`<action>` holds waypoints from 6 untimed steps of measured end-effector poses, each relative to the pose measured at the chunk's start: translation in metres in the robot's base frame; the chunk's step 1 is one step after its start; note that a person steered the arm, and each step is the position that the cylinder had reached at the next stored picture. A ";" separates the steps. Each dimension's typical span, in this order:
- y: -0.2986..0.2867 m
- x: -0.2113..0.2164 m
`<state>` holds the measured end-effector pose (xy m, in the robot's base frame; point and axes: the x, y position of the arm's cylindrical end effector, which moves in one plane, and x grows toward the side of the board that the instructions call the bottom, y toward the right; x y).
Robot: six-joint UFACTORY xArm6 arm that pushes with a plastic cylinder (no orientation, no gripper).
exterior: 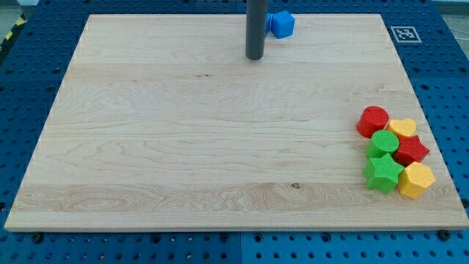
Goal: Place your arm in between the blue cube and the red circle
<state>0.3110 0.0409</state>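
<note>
Just right of my tip (254, 57) sits the blue cube (281, 24) (red circle (373, 121) well apart).

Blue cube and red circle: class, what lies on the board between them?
Only bare board between blue cube and red circle; my tip sits left of the cube.

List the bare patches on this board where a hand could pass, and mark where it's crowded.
Free: the wide stretch of the board from the view's left edge across the middle and bottom, and the span between the blue cube and the red circle. My tip stands just left of the blue cube. Crowded: the right edge, where red circle, yellow heart, green blocks, red star and yellow block cluster.
</note>
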 end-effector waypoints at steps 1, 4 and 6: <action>0.027 0.000; 0.089 0.022; 0.106 0.022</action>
